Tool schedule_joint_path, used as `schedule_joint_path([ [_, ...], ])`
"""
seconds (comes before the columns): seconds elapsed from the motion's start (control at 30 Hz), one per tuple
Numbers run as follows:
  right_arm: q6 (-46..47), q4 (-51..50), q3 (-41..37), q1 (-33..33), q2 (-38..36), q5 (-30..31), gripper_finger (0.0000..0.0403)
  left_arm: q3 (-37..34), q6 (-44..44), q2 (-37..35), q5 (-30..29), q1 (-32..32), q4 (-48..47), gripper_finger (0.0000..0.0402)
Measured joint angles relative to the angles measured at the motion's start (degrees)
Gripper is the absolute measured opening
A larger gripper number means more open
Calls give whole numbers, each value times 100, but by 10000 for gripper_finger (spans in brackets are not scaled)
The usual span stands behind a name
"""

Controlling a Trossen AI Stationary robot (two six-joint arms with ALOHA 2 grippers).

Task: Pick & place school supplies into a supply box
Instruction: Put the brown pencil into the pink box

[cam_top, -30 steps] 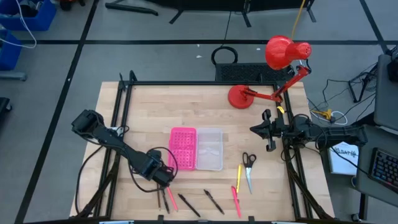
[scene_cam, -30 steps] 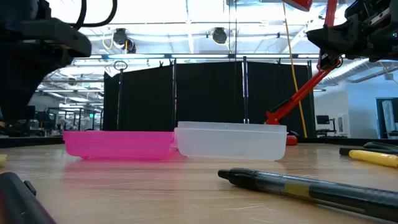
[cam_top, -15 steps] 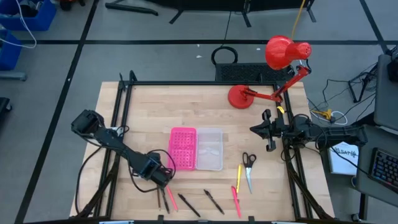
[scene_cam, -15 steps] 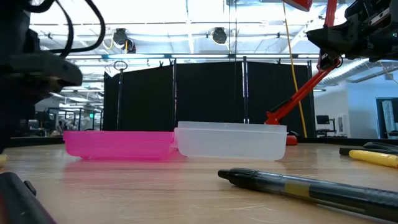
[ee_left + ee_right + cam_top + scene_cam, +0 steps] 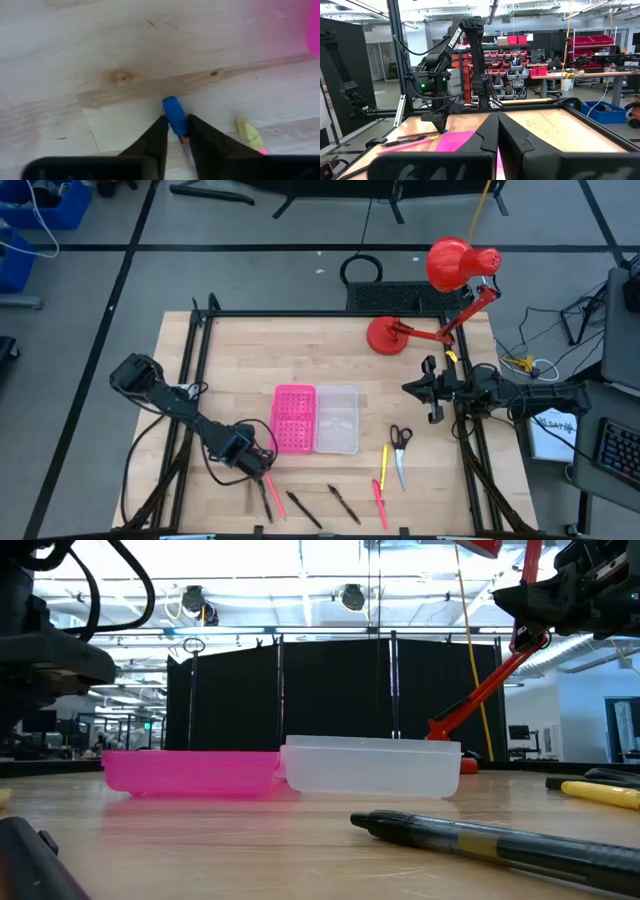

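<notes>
My left gripper (image 5: 257, 472) points down near the table's front left, shut on a pen's blue end (image 5: 173, 112). A pink pen with a yellowish end (image 5: 249, 134) lies beside it. Two black pens (image 5: 303, 508) (image 5: 343, 502), a yellow pencil (image 5: 385, 465), another pink pen (image 5: 380, 502) and black-handled scissors (image 5: 400, 450) lie flat along the front. The supply box stands mid-table with its clear half (image 5: 338, 420) and pink lid half (image 5: 294, 418) open side by side. My right gripper (image 5: 408, 388) waits shut at the right edge, above the table. My left gripper pinches the pen's blue end (image 5: 175, 124) between its two fingers (image 5: 159, 134). The fingers come from above, pointing down. The blue end sticks out beyond the fingertips. The pen still lies on the table.
A red desk lamp (image 5: 440, 290) stands at the far right, its base (image 5: 385, 336) on the table. A black frame rail (image 5: 320, 313) runs around the table top. In the low view a black pen (image 5: 480, 840) lies in front of the box (image 5: 372, 768).
My left gripper has sunk toward the pens at the front left and shifted slightly toward the table's left edge, still pointing down. My right arm has kept still.
</notes>
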Motion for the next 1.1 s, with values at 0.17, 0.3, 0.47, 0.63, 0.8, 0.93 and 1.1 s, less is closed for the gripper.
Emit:
schedule_joint_path([
  [0.17,0,51,0,0,0,0,0,0,214,2,-57,-2,-2,18],
  [0.3,0,48,-2,0,0,0,0,35,355,10,-75,0,-31,27],
  [0.47,0,48,-1,0,0,0,0,206,398,-123,-206,-56,-133,17],
  [0.63,0,46,0,0,0,0,0,482,411,-345,-651,-48,-301,17],
  [0.8,0,44,0,0,0,0,0,762,584,-454,-771,28,-435,17],
  [0.93,0,44,0,0,0,0,0,1040,854,-474,-876,153,-426,17],
  [1.1,0,44,-2,0,0,0,0,1512,1313,-483,-1041,452,-402,20],
])
